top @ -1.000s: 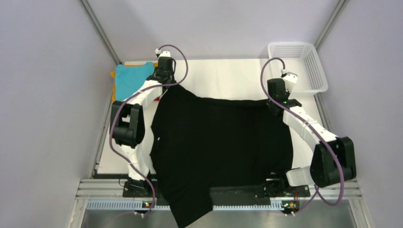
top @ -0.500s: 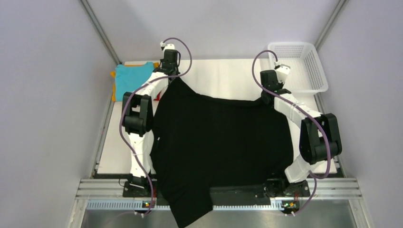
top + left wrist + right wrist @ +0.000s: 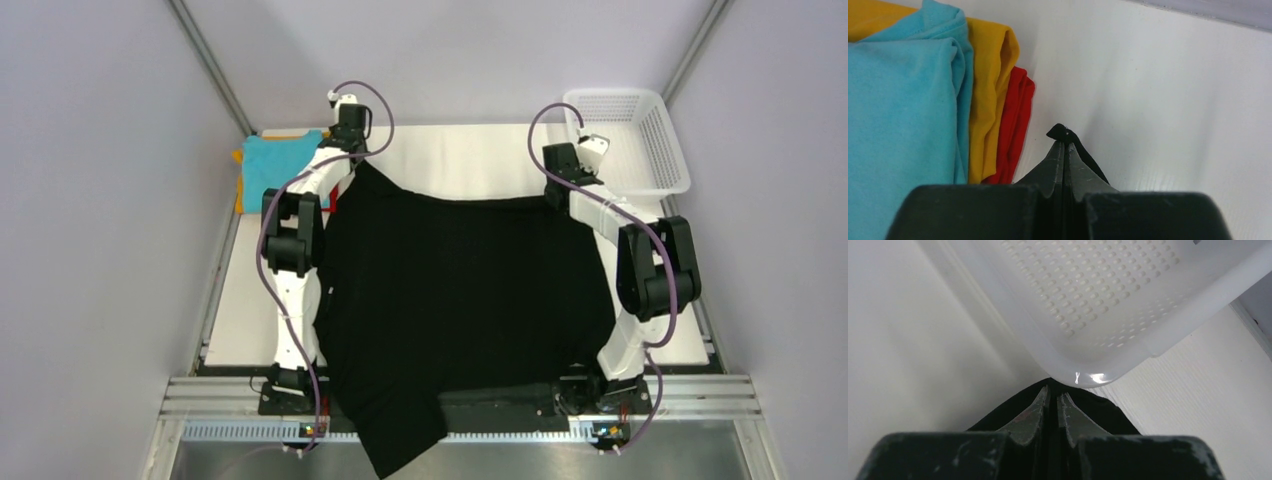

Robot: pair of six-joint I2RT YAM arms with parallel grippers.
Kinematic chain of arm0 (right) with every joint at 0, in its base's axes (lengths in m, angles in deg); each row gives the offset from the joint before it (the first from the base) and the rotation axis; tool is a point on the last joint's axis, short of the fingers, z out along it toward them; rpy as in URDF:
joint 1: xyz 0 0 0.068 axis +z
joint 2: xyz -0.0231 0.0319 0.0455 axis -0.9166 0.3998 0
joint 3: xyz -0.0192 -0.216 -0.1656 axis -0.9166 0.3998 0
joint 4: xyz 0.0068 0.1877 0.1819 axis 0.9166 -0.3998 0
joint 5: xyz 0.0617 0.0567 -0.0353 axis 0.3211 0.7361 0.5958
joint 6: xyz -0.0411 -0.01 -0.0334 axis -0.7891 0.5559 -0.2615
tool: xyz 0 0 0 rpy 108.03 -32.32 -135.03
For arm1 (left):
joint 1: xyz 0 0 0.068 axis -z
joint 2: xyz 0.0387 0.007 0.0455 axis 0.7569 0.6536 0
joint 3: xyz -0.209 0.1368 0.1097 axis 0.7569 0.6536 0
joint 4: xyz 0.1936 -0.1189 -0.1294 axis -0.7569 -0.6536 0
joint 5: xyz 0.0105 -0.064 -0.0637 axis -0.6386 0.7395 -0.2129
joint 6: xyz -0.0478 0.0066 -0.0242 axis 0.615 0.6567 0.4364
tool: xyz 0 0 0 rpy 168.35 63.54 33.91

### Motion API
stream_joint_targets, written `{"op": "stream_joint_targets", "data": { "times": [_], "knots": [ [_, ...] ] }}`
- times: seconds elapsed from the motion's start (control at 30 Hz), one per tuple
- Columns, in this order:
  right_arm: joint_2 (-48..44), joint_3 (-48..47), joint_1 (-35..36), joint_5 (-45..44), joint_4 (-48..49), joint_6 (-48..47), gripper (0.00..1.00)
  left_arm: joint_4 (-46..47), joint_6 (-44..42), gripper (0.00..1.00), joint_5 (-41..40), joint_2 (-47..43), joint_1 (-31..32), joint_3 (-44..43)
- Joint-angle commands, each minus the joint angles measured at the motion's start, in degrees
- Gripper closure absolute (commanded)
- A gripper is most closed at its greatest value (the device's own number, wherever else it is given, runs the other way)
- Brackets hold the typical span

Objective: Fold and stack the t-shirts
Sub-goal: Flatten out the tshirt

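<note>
Black shirt spread over the table, near hem off the edge. Far right, mesh basket with right gripper just beside, fingers nearly together on black cloth. Far left, stacked teal shirt, yellow shirt, red shirt — left gripper pinched tight on a black corner.

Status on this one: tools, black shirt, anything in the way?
Left tool shut on black shirt, far corner. Right tool pinching the other far corner. White basket just ahead of it.

Both arms stretched forward, left claw tips pressed together, right claw tips a sliver apart
</note>
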Motion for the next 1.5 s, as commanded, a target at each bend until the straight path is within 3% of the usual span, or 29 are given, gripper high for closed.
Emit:
{"op": "stream_joint_targets", "data": {
  "times": [0.0, 0.17, 0.43, 0.47, 0.53, 0.6, 0.7, 0.83, 0.97, 1.2, 1.37, 1.47],
  "knots": [
    [2.4, -4.7, -0.7, -3.9, 0.6, 2.7, 0.93, 1.5, 0.7, 1.00, 0.3, 0.5, -0.7, -2.8],
    [5.1, -7.1, -1.5, -6.1, -1.2, 5.7, 0.91, 1.4, 0.6, 1.00, 0.1, 1.5, -1.0, -3.1],
    [8.7, -10.4, -1.6, -5.5, 0.7, 3.8, 0.70, -0.1, 0.3, 1.00, 2.6, 4.3, -1.2, -7.7],
    [8.9, -11.1, -1.6, -5.0, 0.4, 3.7, 0.65, -0.9, 0.3, 0.94, 3.1, 4.8, -1.2, -9.4],
    [8.7, -11.9, -1.6, -4.1, -0.5, 3.6, 0.54, -3.0, 0.3, 0.72, 4.3, 5.0, -1.2, -11.0],
    [7.8, -11.8, -1.6, -1.8, -0.6, 3.3, 0.44, -3.6, 0.1, 0.23, 5.8, 4.2, -1.2, -11.0],
    [6.0, -11.4, -1.5, 3.7, -1.3, 2.2, 0.29, -5.5, 0.5, 0.10, 6.9, 1.9, -1.2, -10.4],
    [2.5, -8.9, 0.4, 12.1, -0.2, -1.2, 0.02, -9.7, 3.2, 0.06, 8.1, -3.1, -1.2, -6.3],
    [-1.8, -5.3, 3.3, 19.0, 0.0, -3.0, 0.01, -8.9, 6.3, 0.01, 15.8, -11.2, -1.1, 5.3],
    [-7.6, 6.6, 6.1, 28.3, 1.8, 0.4, 0.01, -3.5, 12.9, 0.01, 25.0, -20.9, -1.2, 23.2],
    [-8.9, 13.5, 6.8, 33.2, 4.6, 1.5, 0.01, -5.3, 14.6, 0.02, 25.2, -18.3, -1.4, 22.9],
    [-8.2, 15.1, 6.8, 33.6, 4.5, 2.0, 0.01, -6.2, 15.4, 0.08, 23.9, -15.5, -1.7, 20.6]
  ]
}}
